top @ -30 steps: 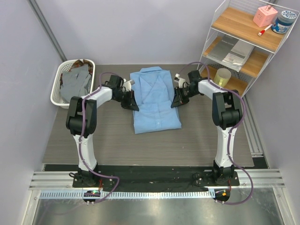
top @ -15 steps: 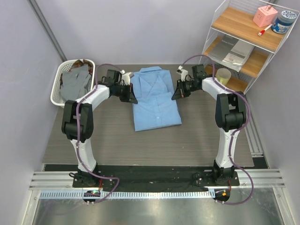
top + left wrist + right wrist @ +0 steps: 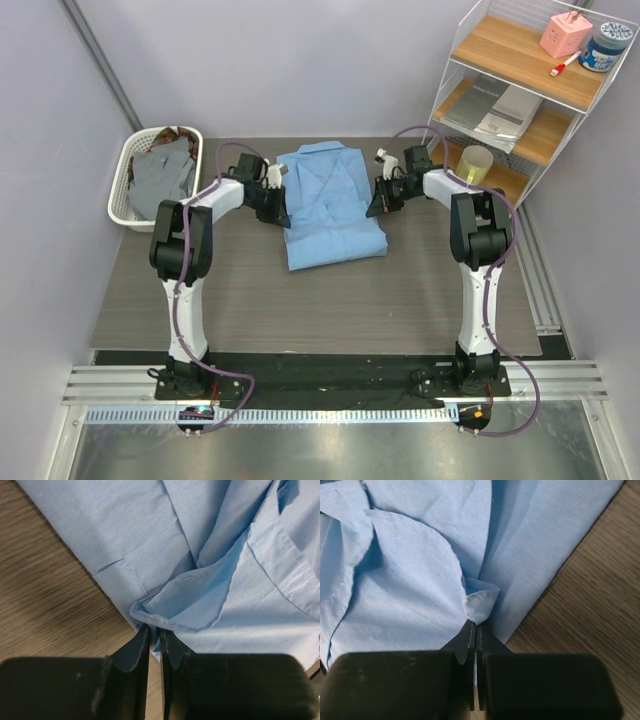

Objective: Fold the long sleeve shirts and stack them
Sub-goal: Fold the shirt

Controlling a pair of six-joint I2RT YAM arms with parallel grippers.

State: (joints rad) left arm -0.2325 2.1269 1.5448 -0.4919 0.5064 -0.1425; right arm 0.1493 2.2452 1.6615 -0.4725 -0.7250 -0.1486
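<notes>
A: Where is the light blue shirt (image 3: pixel 335 215)?
B: It lies flat on the table (image 3: pixel 300 300), toward 12 o'clock, with its collar at the far end.
A: And the grippers?
B: The left gripper (image 3: pixel 154 632) is pinched on a fold at the shirt's 9 o'clock edge. The right gripper (image 3: pixel 476 630) is clamped on a fold at its 3 o'clock edge.
A: Any other shirts?
B: A grey shirt (image 3: pixel 165 178) lies in the white basket (image 3: pixel 120 200) at 10 o'clock.

Top camera high, looking down over whole scene; wrist cameras close-up, downward; all share blue shirt (image 3: pixel 333 205).
</notes>
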